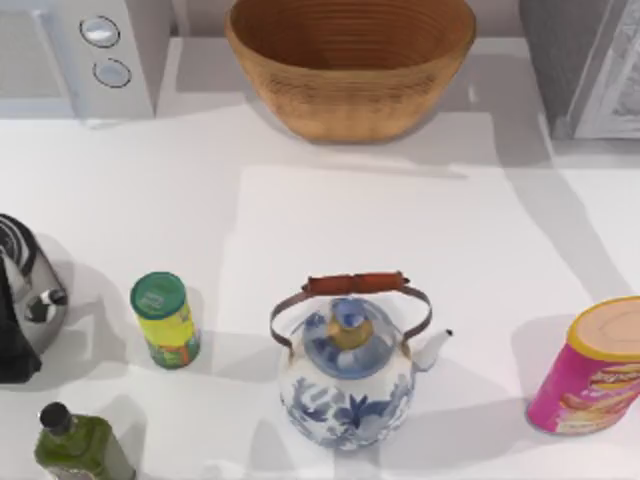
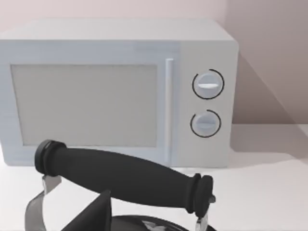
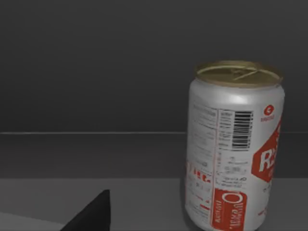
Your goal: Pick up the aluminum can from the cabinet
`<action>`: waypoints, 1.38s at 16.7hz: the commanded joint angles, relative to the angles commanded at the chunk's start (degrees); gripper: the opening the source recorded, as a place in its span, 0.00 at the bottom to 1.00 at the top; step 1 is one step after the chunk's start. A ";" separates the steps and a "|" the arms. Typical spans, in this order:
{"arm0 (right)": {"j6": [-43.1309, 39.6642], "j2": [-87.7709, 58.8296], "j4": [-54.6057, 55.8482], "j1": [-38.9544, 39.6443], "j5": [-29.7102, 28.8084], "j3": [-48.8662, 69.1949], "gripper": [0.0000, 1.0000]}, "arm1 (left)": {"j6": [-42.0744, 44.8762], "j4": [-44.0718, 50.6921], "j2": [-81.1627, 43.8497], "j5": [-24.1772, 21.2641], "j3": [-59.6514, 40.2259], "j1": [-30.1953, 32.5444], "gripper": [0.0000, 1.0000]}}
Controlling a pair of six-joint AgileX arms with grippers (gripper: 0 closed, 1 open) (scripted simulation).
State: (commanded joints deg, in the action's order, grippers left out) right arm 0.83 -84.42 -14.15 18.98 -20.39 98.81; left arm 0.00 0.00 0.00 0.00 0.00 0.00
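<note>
the aluminum can (image 3: 233,147) stands upright a little way ahead of my right gripper (image 3: 91,214), not touching it. i cannot tell if that gripper is released or clenched.

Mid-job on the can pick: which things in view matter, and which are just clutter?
Belongs to the job:
aluminum can, standing upright
shaded gray cabinet inside

Just lying about:
microwave
wicker basket
black kettle
green canister
blue-and-white teapot
pink canister
green bottle
</note>
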 joint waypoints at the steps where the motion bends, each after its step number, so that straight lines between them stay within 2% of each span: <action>1: 0.02 0.18 -0.13 -0.23 0.15 -0.02 1.00 | 0.00 0.00 0.00 0.00 0.00 0.00 1.00; 9: 0.01 -11.75 -0.24 -3.24 3.06 12.05 1.00 | 0.00 0.00 0.00 0.00 0.00 0.00 1.00; 14: 0.01 -12.49 -0.25 -3.48 3.28 12.79 1.00 | 0.00 0.00 0.00 0.00 0.00 0.00 1.00; 23: 0.01 -12.49 -0.25 -3.48 3.28 12.79 0.32 | 0.00 0.00 0.00 0.00 0.00 0.00 1.00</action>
State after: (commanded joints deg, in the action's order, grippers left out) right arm 0.84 -96.91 -14.40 15.50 -17.11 111.60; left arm 0.00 0.00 0.00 0.00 0.00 0.00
